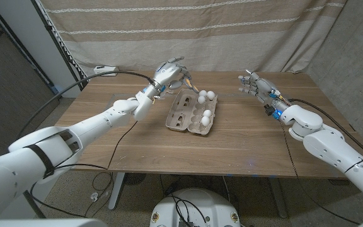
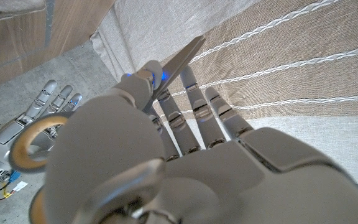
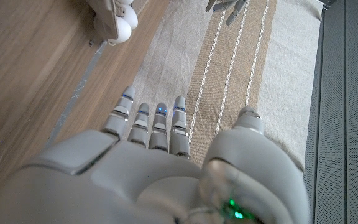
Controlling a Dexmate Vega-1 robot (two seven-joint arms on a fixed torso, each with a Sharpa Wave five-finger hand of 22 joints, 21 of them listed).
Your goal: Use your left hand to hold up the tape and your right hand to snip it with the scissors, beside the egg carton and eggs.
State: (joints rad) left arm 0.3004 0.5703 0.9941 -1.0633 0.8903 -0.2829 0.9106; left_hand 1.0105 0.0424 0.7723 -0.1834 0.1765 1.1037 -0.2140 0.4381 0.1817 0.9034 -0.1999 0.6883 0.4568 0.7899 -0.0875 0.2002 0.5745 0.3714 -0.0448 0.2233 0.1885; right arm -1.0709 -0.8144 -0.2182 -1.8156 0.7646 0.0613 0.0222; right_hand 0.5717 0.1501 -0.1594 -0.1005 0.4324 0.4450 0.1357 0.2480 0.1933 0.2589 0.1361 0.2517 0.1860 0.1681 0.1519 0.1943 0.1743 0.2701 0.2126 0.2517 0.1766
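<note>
wooden table point(image 1: 232, 142) | striped cloth backdrop point(image 1: 188, 31) | grey floor point(image 1: 200, 189)

Soft, even light falls across my table point(image 1: 232, 151), with no harsh shadows and only faint shade beneath the egg carton point(image 1: 192, 116). The head view bends at its edges, stretching my arms toward the corners. My left hand point(image 2: 166, 168) looms close and slightly blurred before its wrist camera. On my right hand point(image 3: 148, 174), small blue and green lights glow.
</note>
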